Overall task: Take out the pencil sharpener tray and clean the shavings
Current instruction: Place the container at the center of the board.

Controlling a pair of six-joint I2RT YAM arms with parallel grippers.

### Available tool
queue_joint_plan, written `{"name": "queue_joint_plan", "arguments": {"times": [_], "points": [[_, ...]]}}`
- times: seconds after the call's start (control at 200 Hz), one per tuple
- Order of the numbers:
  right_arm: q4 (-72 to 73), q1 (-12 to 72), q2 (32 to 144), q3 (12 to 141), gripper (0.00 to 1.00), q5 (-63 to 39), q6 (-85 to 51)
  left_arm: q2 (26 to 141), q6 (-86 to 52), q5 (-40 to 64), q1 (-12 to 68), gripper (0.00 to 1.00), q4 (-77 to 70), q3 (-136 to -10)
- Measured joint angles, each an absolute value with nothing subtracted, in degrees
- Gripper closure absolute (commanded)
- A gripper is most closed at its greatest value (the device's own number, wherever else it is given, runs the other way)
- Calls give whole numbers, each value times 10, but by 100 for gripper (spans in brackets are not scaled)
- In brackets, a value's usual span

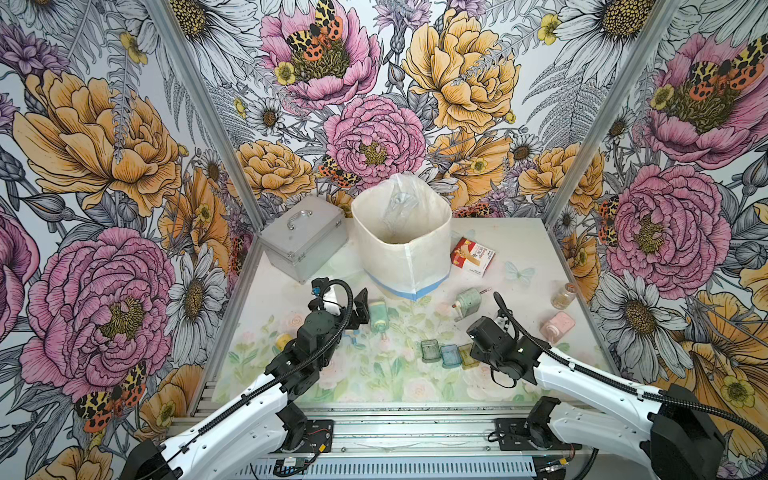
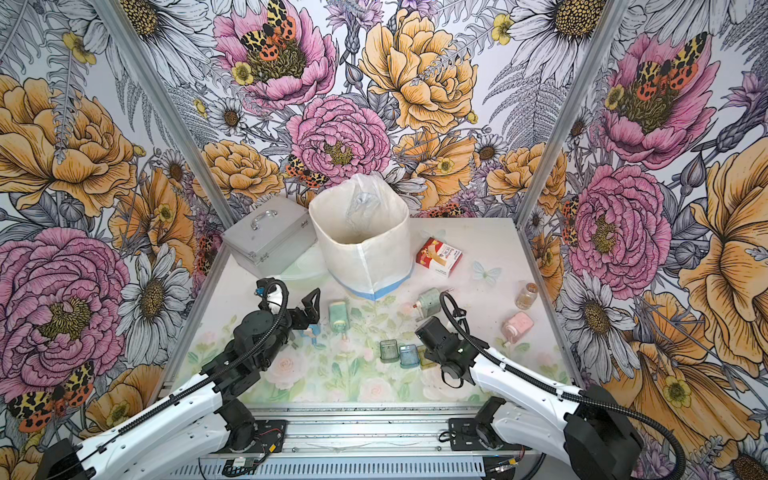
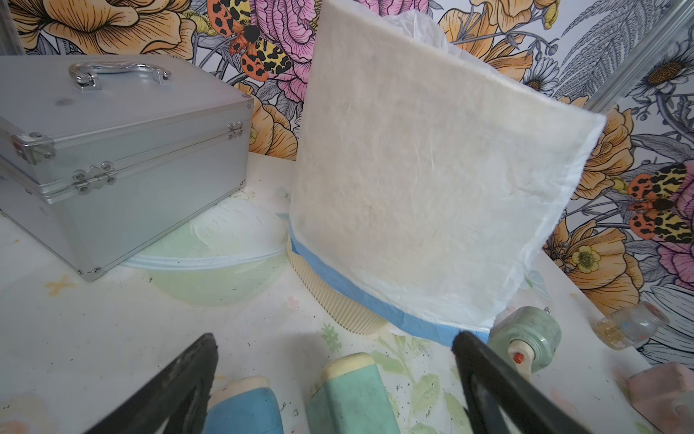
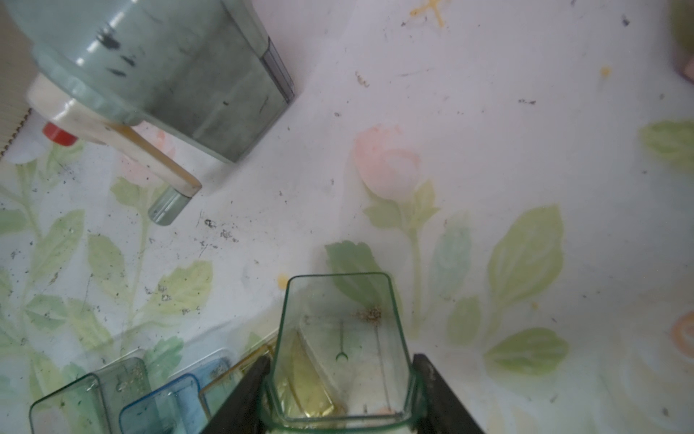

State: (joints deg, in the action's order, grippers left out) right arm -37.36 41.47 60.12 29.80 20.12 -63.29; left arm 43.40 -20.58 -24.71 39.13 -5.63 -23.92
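The table (image 1: pixel 519 239) was crowded along its far edge by the bin (image 1: pixel 401 245) and case (image 1: pixel 303 241); the front middle lay open. Near the front, beside three loose trays (image 1: pixel 451 355), right fingers (image 4: pixel 248 398) clamped a clear tray (image 4: pixel 338 338) with shavings (image 4: pixel 373 315) inside. Left fingers (image 3: pixel 180 375) gaped wide.

Lettering on red-white carton (image 1: pixel 473 256) too small to read; no legible text elsewhere.

The clear green tray (image 4: pixel 340 330) sits pinched in the right gripper (image 4: pixel 341 360), with a tiny brown clump of shavings (image 4: pixel 371 315) stuck inside it. More little dark shavings lie scattered beside the dusty green pencil sharpener (image 4: pixel 161 75), apart from the tray
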Motion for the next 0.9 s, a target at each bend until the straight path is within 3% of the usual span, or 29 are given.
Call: {"name": "queue_joint_plan", "arguments": {"times": [0.265,0.606,0.896], "points": [[-367,408,561,274,53,182,-628,394,-208,-244,391,1,-40,-239],[-368,397,589,288,53,182,-600,367,-210,-244,391,1,-21,-239],[-370,385,606,298,45,182,-571,366,-210,-244,391,1,-15,-239]]}}
